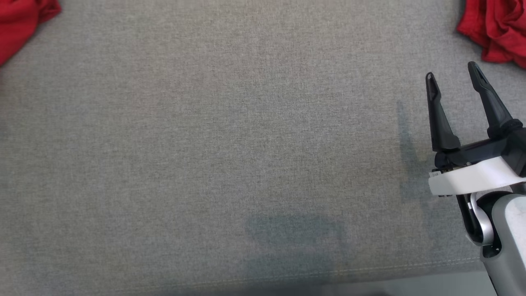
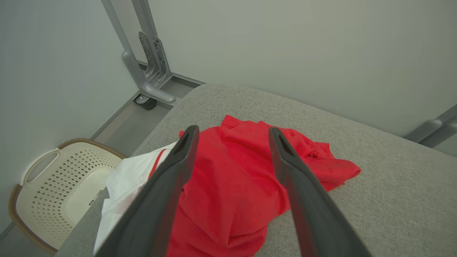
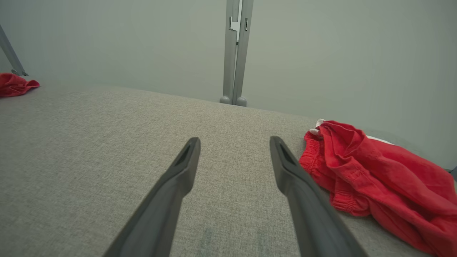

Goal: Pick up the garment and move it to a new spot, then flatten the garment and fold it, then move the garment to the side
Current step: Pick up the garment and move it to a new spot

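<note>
A crumpled red garment (image 1: 497, 28) lies at the far right corner of the grey padded table (image 1: 246, 144). In the right wrist view this garment (image 3: 375, 167) shows a gathered waistband, just right of my right gripper (image 3: 234, 139). That right gripper (image 1: 451, 70) hovers open and empty a little short of it. A second red garment (image 1: 20, 20) lies at the far left corner. My left gripper (image 2: 232, 129) stands open over this one (image 2: 232, 185), with nothing between its fingers. It lies partly on a white cloth (image 2: 125, 178).
A cream perforated laundry basket (image 2: 53, 182) stands on the floor beyond the table's left end. Grey metal frame legs (image 2: 142, 71) and a post (image 3: 235, 53) stand against the pale wall behind the table. The table's front seam (image 1: 370, 269) runs near me.
</note>
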You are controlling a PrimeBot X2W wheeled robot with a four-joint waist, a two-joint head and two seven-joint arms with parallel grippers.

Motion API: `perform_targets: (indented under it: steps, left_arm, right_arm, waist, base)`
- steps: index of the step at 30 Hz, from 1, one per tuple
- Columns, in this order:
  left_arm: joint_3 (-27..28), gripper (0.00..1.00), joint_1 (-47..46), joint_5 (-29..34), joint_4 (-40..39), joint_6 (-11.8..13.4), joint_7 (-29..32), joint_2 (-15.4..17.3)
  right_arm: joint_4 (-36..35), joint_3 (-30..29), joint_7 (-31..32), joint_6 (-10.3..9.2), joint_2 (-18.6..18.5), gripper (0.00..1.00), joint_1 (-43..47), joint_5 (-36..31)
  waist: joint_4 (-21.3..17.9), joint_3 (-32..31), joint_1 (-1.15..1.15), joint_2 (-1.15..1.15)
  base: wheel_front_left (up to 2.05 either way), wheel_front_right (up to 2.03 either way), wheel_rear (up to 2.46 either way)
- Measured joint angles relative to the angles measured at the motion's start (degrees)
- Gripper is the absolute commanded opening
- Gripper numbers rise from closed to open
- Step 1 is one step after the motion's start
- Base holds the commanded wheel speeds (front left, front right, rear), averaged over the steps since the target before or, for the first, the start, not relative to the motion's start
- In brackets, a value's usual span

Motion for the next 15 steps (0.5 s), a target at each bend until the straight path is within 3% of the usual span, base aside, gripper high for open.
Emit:
perform_targets:
  steps: [15]
  left_arm:
    - [-0.6,1.00,-1.7,4.8,9.2,0.1,-3.5,-2.0]
  right_arm:
    - [-1.3,-1.3,0.0,-0.01,-0.3,1.00,-1.3,-0.3]
  waist:
    - [-2.0,8.9,0.00,0.00]
  base:
    - [0.00,0.00,0.00]
